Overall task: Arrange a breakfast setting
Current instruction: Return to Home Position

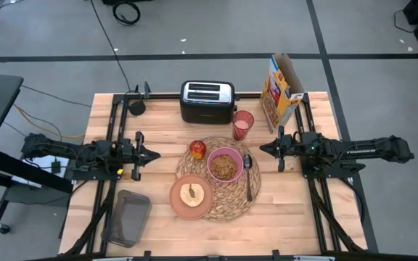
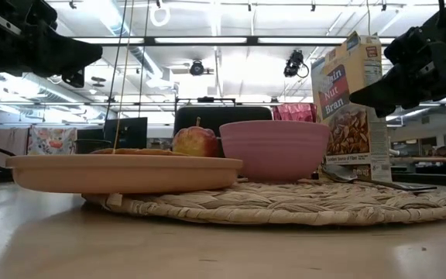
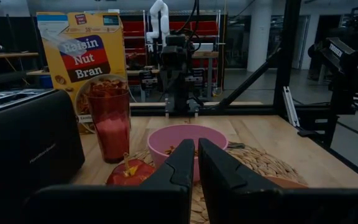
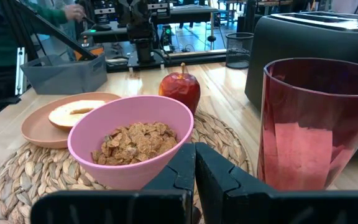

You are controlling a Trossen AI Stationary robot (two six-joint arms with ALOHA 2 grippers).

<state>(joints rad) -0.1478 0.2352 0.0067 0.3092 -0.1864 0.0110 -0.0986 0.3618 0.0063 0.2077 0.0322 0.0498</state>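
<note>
A round woven straw placemat [image 1: 232, 197] lies at the table's middle. On it stand a pink bowl [image 1: 225, 165] of cereal and a metal spoon [image 1: 248, 177]; a red apple [image 1: 198, 149] rests at its far-left edge. A salmon plate [image 1: 191, 196] with a bread piece overlaps its near-left edge. A translucent pink tumbler [image 1: 242, 125] stands on the table behind the mat. My left gripper [image 1: 157, 154] is shut, left of the apple. My right gripper [image 1: 261, 148] is shut, right of the bowl. Both hang above the table and hold nothing.
A black toaster [image 1: 207, 101] stands at the far middle, a yellow cereal box [image 1: 281, 91] at the far right. A grey bin [image 1: 126, 217] sits at the near left. A person shows beyond the table in the right wrist view [image 4: 55, 12].
</note>
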